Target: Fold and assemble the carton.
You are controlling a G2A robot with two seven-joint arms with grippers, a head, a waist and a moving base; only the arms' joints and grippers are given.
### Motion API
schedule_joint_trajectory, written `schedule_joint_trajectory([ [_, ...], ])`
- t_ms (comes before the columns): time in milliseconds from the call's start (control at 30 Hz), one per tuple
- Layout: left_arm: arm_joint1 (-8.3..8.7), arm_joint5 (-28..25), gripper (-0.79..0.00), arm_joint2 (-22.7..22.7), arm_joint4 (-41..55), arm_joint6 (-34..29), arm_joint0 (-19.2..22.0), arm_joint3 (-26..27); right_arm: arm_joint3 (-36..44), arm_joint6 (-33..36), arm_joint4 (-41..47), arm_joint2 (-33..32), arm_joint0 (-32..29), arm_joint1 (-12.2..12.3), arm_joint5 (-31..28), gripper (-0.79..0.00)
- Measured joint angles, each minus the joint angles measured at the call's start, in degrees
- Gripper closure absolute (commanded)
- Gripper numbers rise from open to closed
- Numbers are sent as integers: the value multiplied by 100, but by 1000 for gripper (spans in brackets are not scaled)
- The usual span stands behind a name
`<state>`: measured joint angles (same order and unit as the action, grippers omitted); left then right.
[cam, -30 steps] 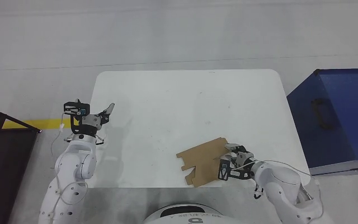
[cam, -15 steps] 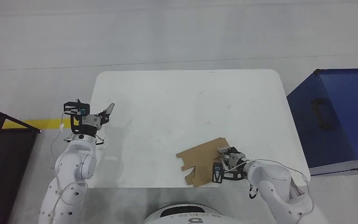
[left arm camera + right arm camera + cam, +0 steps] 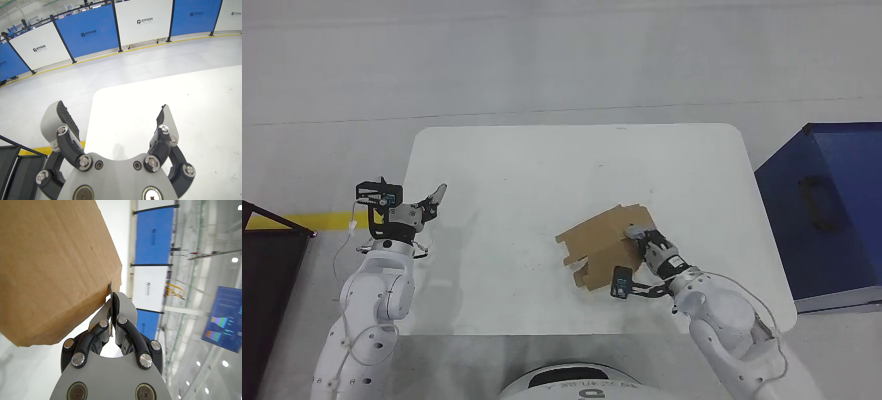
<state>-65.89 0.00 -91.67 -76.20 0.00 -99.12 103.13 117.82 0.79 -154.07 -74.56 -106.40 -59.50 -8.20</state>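
Currently pinching a thin edge of the brown carton (image 3: pixel 594 243) with the right gripper (image 3: pixel 112 300), fingers pressed shut flat against the cardboard. Holding it tilted up over the near right part of the white table (image 3: pixel 542 170). Hovering with the left gripper (image 3: pixel 113 115) at the table's left edge, spread wide, gripping nothing.

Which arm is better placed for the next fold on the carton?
Right, most likely: the right jaws are shut on an edge of the carton. The left jaws stand open at the left edge of the table, well apart from the carton.
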Motion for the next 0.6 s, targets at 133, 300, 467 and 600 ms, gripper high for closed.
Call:
schedule_joint_trajectory([
  [133, 0, 0, -785, 0, 0, 0, 0, 0, -7, 445, -1094, -41, 426, -42, 1458, 0],
  [300, 0, 0, -785, 0, 0, 0, 0, 0, -4, 1075, -2110, -14, 998, -136, 3299, 0],
  [467, 0, 0, -785, 0, 0, 0, 0, 0, 148, 1376, -2079, -74, 1050, -182, 4242, 0],
  [600, 0, 0, -785, 0, 0, 0, 0, 0, 144, 1360, -2080, -72, 1049, -180, 4123, 0],
])
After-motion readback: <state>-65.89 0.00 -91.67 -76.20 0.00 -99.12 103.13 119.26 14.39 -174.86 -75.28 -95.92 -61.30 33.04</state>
